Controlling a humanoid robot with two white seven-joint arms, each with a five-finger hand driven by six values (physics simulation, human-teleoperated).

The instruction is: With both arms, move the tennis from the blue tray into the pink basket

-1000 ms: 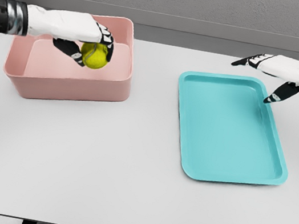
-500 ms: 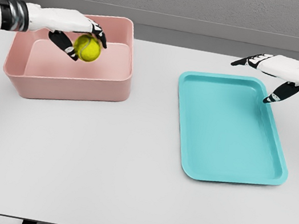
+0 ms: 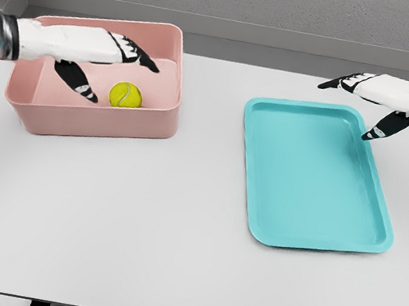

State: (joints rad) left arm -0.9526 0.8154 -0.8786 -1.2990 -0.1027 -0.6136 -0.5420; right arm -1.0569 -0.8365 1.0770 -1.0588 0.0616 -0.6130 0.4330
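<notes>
Fingers (image 3: pixel 139 53) of the left hand (image 3: pixel 99 51) are spread, holding nothing, above the pink basket (image 3: pixel 100 115), where the tennis ball (image 3: pixel 126 95) lies on the floor. Beyond the blue tray (image 3: pixel 309 211), the right hand (image 3: pixel 373 95) hovers, fingers loosely extended. Both containers sit on a white table (image 3: pixel 136 228) before a grey wall (image 3: pixel 254 3).

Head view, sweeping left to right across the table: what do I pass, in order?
pink basket → tennis ball inside it, under the open left hand → blue tray → open right hand.
</notes>
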